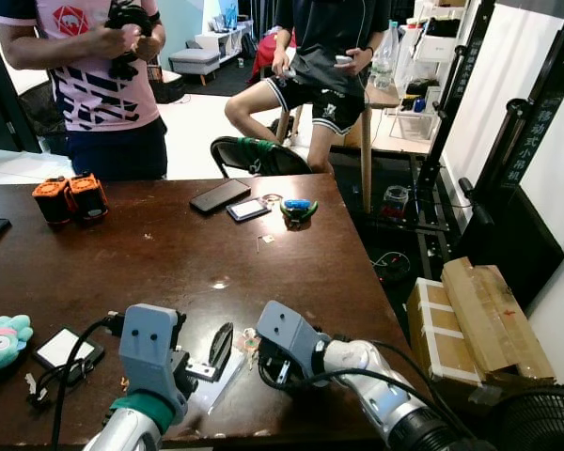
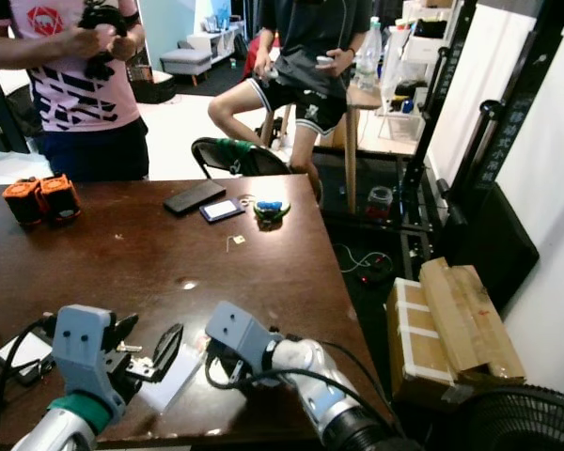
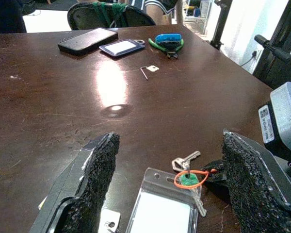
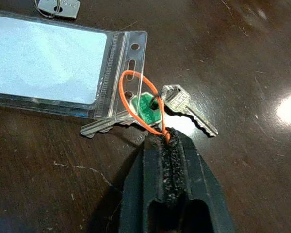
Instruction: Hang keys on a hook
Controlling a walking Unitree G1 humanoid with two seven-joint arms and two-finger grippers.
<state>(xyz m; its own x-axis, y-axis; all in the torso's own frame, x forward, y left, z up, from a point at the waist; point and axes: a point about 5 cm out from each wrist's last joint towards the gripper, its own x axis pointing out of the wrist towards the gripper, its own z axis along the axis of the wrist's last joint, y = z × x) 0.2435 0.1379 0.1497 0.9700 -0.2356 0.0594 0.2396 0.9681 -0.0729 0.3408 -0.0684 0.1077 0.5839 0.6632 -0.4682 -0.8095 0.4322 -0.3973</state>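
Dark wooden table (image 1: pixel 169 254), taken as landmark.
- On its far edge: black phone (image 1: pixel 219 195), small card holder (image 1: pixel 248 209) beside it, blue-and-green cutters (image 1: pixel 299 209) just right of that.
- Far left: two orange-and-black battery packs (image 1: pixel 70 198).
- Near left edge: teal plush toy (image 1: pixel 4 341).
- Near edge, centre: clear plastic badge sleeve (image 4: pixel 48 63).
- Right of the table, on the floor: cardboard boxes (image 1: pixel 475 324).
- Beyond the table: two people, one standing (image 1: pixel 94 85), one seated (image 1: pixel 320 75).

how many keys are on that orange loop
2. Both keys lie on the table at the edge of the clear badge holder: one key points away from it, the other key lies partly under it. The right gripper pinches the orange loop.
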